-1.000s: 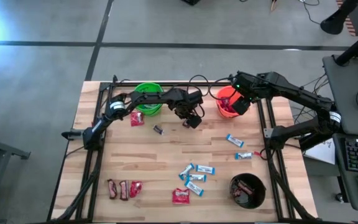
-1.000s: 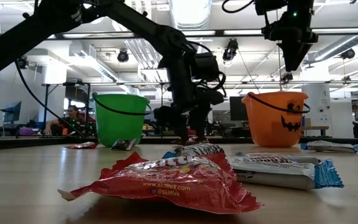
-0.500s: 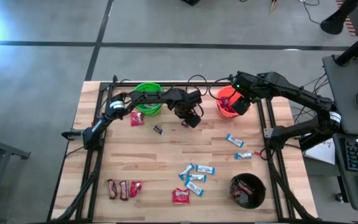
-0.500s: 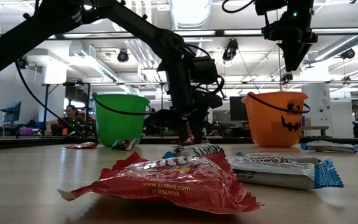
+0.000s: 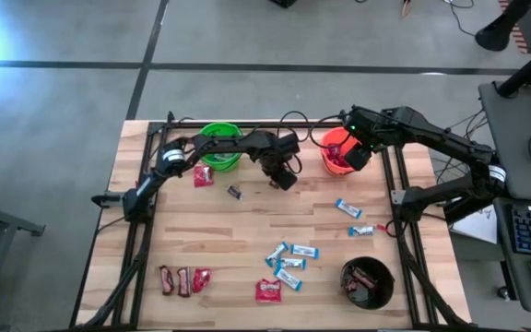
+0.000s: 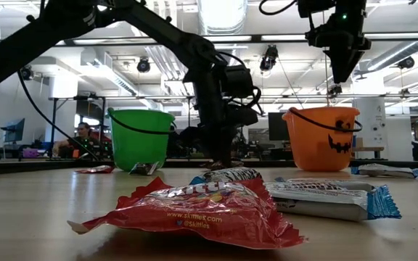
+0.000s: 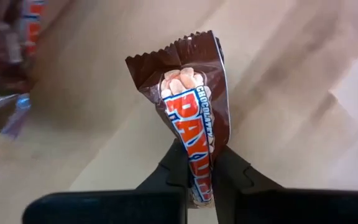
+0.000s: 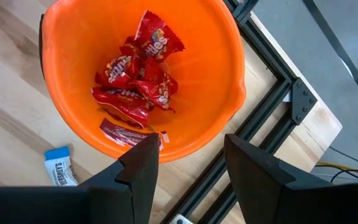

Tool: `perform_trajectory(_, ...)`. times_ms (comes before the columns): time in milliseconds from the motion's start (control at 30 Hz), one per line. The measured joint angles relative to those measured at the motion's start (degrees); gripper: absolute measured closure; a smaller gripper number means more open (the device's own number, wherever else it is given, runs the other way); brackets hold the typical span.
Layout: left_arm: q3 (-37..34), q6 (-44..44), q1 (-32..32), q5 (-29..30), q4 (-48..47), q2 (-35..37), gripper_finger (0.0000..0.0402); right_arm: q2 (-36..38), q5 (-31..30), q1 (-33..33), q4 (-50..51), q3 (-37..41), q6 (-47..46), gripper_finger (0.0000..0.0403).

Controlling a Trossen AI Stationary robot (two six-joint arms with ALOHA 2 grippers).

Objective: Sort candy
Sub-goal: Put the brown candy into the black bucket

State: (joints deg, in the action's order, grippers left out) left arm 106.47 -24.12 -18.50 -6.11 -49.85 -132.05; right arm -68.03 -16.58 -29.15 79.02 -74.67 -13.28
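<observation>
Your left gripper (image 7: pixel 197 177) has just clamped shut on a dark brown bar (image 7: pixel 191 106) at the desk (image 5: pixel 238 235), ready for lifting, while your right gripper (image 8: pixel 191 155) hangs open above the orange bucket (image 8: pixel 229 68).

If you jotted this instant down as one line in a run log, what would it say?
left gripper: shut on dark brown bar, between green bucket and orange bucket | right gripper: open, above orange bucket holding red packets
</observation>
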Motion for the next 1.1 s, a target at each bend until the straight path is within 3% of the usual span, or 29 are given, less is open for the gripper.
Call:
perform_trajectory(233,5.28,7.15,0.24,-2.26,-6.36,-0.23,0.0398,0.00,0.79,-0.02,-0.02,0.00,-0.15,0.0229)
perform_trajectory(567,16.73,20.64,0.24,-0.76,-21.78,-0.23,0.0399,0.00,9.46,0.02,-4.59,0.00,-0.94,0.0229)
perform_trajectory(833,28.31,27.48,-0.63,7.91,-32.98,-0.21,0.0398,0.01,14.26,0.03,-5.28,0.00,-5.12,0.0229)
perform_trajectory(1100,26.91,29.02,-2.34,8.49,-32.22,5.20,0.0396,0.02,15.66,1.46,-12.01,0.00,-9.00,0.0229)
